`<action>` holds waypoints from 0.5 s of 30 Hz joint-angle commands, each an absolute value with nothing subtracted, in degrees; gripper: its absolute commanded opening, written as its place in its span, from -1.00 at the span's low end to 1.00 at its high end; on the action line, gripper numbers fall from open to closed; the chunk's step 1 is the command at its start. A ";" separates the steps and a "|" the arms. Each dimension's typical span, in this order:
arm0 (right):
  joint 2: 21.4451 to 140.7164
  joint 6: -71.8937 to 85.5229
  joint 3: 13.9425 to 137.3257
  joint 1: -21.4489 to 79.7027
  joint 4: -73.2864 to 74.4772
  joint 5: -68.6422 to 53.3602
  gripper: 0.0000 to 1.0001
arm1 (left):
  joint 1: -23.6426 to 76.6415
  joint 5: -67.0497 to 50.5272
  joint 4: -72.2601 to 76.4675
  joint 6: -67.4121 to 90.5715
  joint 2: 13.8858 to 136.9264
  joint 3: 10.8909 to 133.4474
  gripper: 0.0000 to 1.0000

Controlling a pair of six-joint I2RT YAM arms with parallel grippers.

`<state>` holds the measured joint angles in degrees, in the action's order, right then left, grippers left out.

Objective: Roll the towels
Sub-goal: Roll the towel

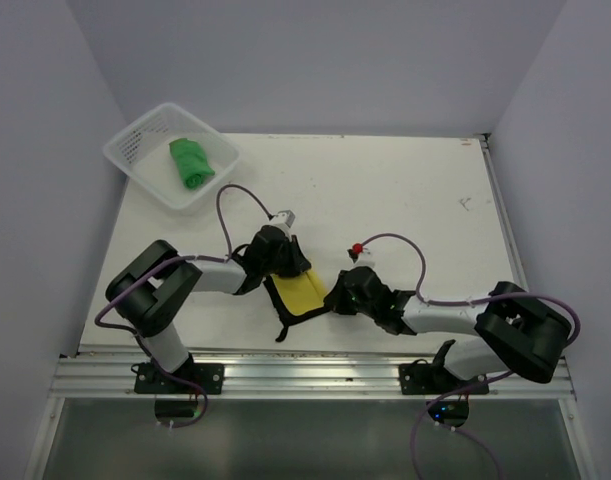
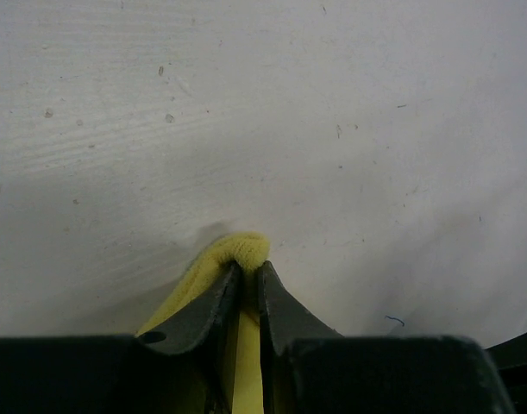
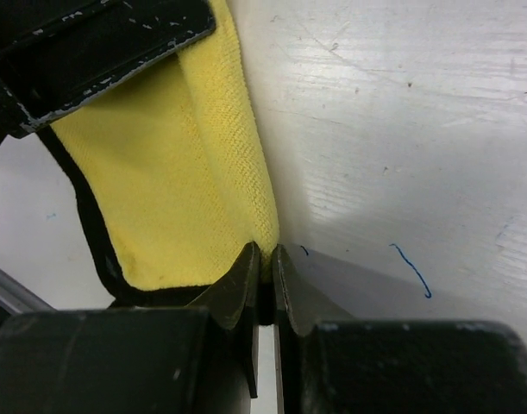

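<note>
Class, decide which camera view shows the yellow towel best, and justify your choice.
Top external: it shows nearly the whole yellow towel, with its black edging. The left wrist view shows only a fold pinched in the left tool. The right wrist view shows one part up close, its edge pinched by the right tool.

yellow towel (image 1: pixel 303 293) partly under left hand (image 1: pixel 288 268)

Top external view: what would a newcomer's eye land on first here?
The yellow towel at front centre, pinched from both sides: the left pincer grips its far fold, the right pincer its right edge. Next, the bright green towel lying in the white basket at the far left corner.
</note>
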<state>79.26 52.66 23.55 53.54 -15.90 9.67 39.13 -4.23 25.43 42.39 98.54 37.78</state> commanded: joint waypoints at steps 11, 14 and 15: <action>79.63 47.20 27.51 56.86 -5.98 17.31 -1.00 | 38.50 -0.18 10.90 38.76 92.46 46.04 -0.49; 79.80 47.02 27.51 57.65 -5.98 18.72 -1.00 | 38.50 -0.26 9.06 38.15 92.11 47.90 -0.44; 79.89 47.02 27.51 57.83 -5.80 18.98 -1.00 | 38.50 -0.26 8.62 37.88 92.02 48.25 -0.42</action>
<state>78.81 48.42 26.48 56.93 -9.43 15.66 39.03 -1.96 10.72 40.10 94.59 45.28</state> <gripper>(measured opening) 0.076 0.284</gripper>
